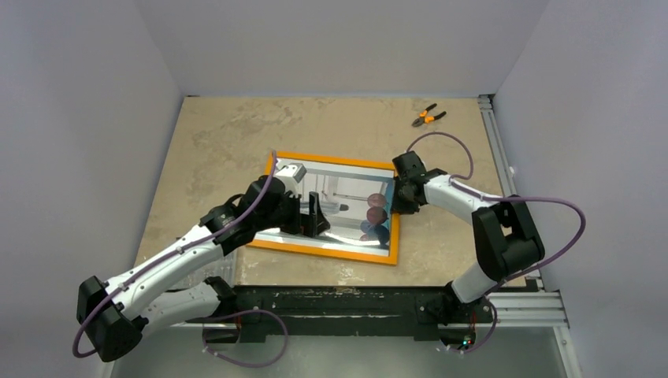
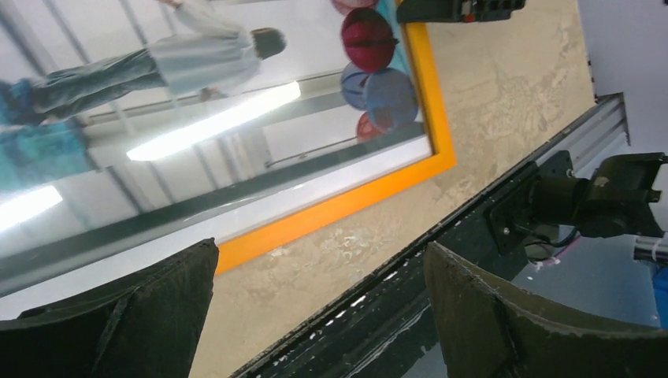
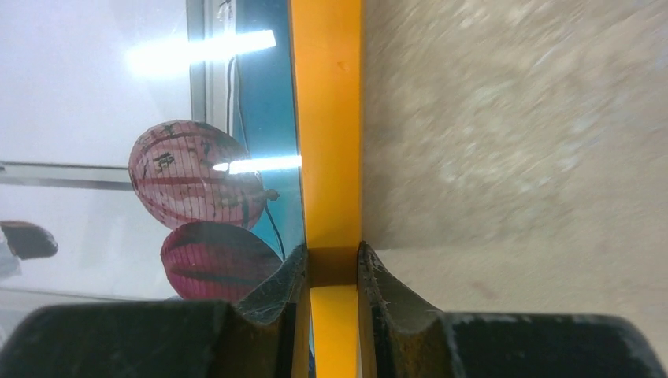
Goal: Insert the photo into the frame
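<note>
Your right gripper (image 3: 332, 260) pinches the orange right-hand border of the frame (image 3: 327, 118) between its fingers. Your left gripper (image 2: 321, 252) hangs wide open over the photo (image 2: 197, 63), which lies flat inside the frame on the desk (image 1: 236, 134).

Shown are the left arm (image 1: 169, 264) and the right arm (image 1: 461, 197), of like build: white tubular links joined by bulky black joint housings. A purple cable (image 1: 543, 200) runs in loose loops along each arm, from base to wrist. A small pale grey camera block (image 1: 291, 173) tops the left wrist. Both bases sit on a black rail (image 1: 339, 303), scuffed with pale marks. On the left gripper (image 2: 321, 246): broad, dark, matt fingers (image 2: 150, 315) with rough edges. On the right gripper (image 3: 332, 250): the same dark fingers (image 3: 268, 303), each notched on its inner face.
</note>
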Controlling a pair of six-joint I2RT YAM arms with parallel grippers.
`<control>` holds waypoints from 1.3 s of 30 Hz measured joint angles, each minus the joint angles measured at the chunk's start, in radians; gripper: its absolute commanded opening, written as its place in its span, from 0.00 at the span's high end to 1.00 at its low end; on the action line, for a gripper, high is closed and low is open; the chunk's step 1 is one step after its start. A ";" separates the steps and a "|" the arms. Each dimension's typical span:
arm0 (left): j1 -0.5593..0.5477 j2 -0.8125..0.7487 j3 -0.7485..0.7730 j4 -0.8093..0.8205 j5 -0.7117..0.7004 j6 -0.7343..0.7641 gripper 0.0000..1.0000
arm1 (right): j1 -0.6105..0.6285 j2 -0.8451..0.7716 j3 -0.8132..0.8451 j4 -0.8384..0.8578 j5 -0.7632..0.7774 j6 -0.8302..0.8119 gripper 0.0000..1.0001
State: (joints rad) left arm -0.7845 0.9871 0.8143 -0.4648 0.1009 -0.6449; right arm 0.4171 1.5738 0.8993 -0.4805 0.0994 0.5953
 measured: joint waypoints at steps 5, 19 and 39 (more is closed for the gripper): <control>0.055 0.000 -0.023 -0.041 -0.025 0.019 0.01 | -0.095 0.044 0.063 -0.021 0.053 -0.122 0.63; 0.268 0.251 -0.026 -0.128 -0.189 0.062 0.05 | -0.177 -0.104 0.105 -0.086 0.087 -0.167 0.31; 0.349 0.472 -0.017 -0.082 -0.164 0.071 0.70 | -0.182 -0.134 -0.135 0.016 -0.126 -0.016 0.32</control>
State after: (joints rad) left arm -0.4351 1.4586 0.7971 -0.5465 -0.0631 -0.5735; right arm 0.2352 1.4399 0.7643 -0.4644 -0.0265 0.5793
